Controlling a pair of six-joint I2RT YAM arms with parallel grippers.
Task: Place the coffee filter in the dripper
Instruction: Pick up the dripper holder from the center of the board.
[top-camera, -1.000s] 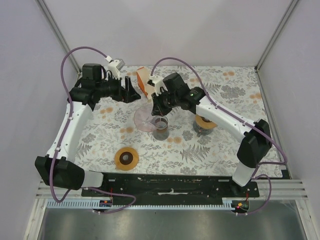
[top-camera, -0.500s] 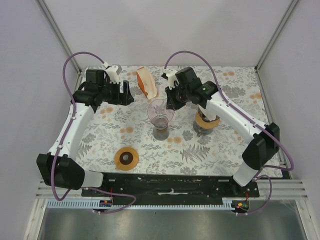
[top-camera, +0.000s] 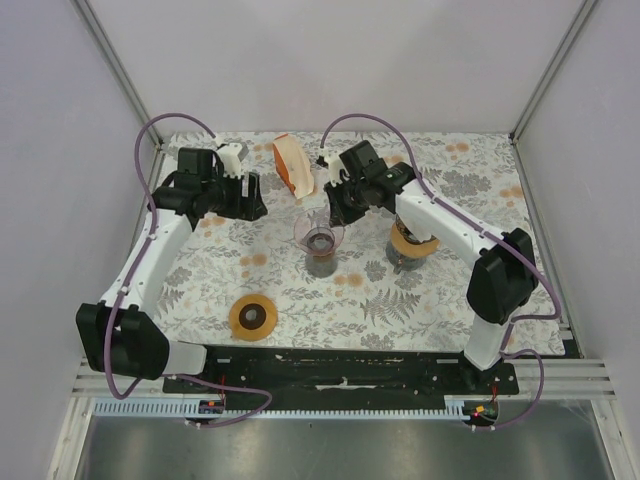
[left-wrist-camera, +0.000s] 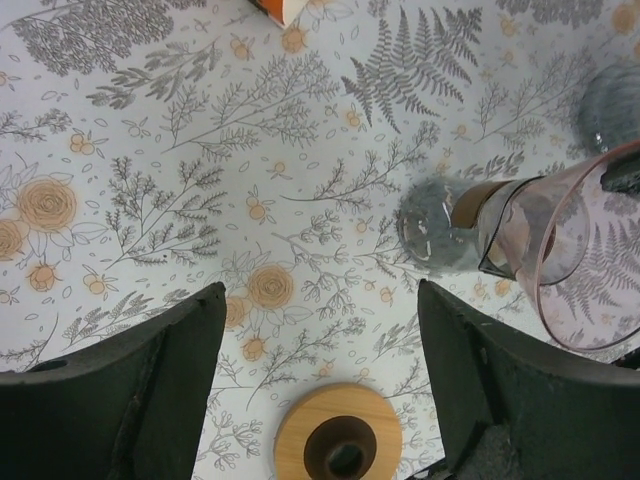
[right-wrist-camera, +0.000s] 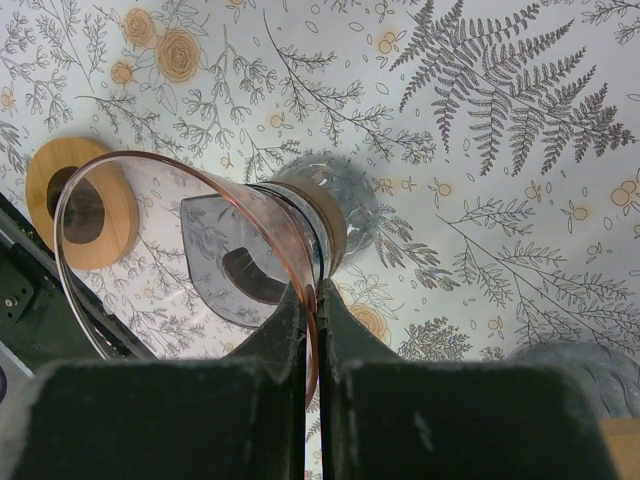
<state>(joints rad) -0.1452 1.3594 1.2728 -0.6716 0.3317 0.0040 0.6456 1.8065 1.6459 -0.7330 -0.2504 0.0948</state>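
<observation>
Your right gripper is pinched tight on the rim of the pink see-through plastic cone dripper, with the thin wall caught between both fingers. A second ago you had that dripper tipped over to the left of the clear glass carafe with the wooden collar. Half a second ago it was upright and raised above it. Now it is lower, with its narrow end at the carafe's mouth. You cannot tell from these views whether it is fully seated, and the right wrist view shows it leaning.

Your left gripper hangs with its fingers wide apart and nothing between them, above the flower-printed tablecloth to the left of the carafe. Over the last second it has drawn back a little to the left, away from the dripper.

The orange and white paper coffee filter stands on edge near the far side of the table, between your two grippers and apart from the dripper, in the same spot as before. The round wooden ring with the dark hole lies near you, left of centre. A second glass carafe with a wooden collar stands to the right of the first, under your right arm. Neither has moved
</observation>
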